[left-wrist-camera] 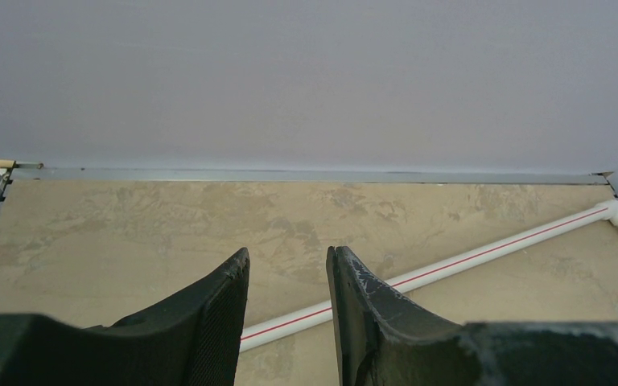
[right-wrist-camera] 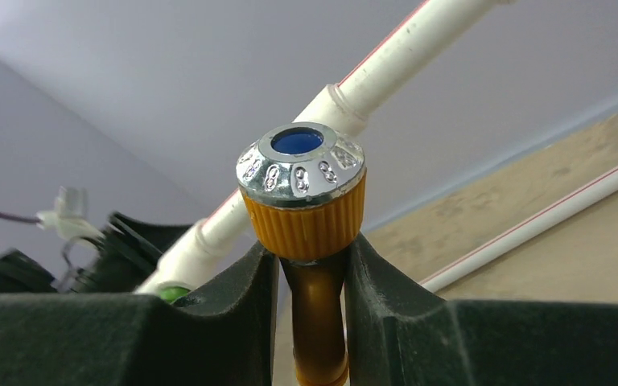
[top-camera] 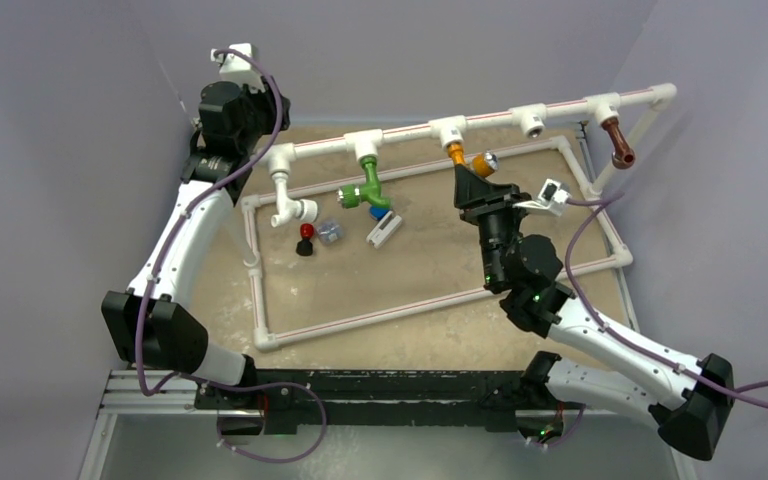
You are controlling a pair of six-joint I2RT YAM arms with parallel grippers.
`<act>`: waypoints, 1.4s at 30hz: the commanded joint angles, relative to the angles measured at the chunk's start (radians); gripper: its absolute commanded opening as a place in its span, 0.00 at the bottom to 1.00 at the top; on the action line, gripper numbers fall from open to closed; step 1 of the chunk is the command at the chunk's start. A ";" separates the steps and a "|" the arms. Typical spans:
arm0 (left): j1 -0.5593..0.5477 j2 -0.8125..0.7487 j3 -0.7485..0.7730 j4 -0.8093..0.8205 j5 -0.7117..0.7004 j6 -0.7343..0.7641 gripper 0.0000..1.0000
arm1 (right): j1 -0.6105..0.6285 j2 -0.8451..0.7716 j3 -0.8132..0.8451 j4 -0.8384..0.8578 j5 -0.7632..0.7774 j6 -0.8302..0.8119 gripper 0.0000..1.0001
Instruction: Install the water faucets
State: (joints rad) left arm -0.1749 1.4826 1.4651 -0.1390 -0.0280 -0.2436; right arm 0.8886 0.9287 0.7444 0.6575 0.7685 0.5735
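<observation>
My right gripper (top-camera: 470, 175) is shut on the orange faucet (top-camera: 480, 163), whose silver cap with a blue centre fills the right wrist view (right-wrist-camera: 302, 173); its orange body (right-wrist-camera: 316, 314) sits between the fingers. Its threaded end sits at the white tee under the raised pipe (top-camera: 452, 152). The green faucet (top-camera: 367, 185) hangs from the tee to the left. The brown faucet (top-camera: 616, 143) hangs from the far right tee. My left gripper (left-wrist-camera: 287, 261) is open and empty, up at the back left, looking at the table and a floor pipe (left-wrist-camera: 483, 253).
A white pipe frame (top-camera: 260, 290) lies on the tan table. A white faucet hangs at the rail's left end. A red-and-black knob (top-camera: 305, 238), a small grey part (top-camera: 330, 231) and a white-and-blue part (top-camera: 382, 228) lie inside the frame.
</observation>
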 commanded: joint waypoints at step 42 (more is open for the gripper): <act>0.051 0.039 -0.115 -0.170 -0.005 -0.040 0.40 | -0.050 -0.044 -0.109 -0.110 -0.286 0.744 0.79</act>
State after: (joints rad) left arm -0.1265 1.4506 1.4464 -0.1127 -0.0471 -0.2707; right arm 0.8413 0.9665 0.6285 0.6273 0.4702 1.4006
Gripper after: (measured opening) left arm 0.395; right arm 0.767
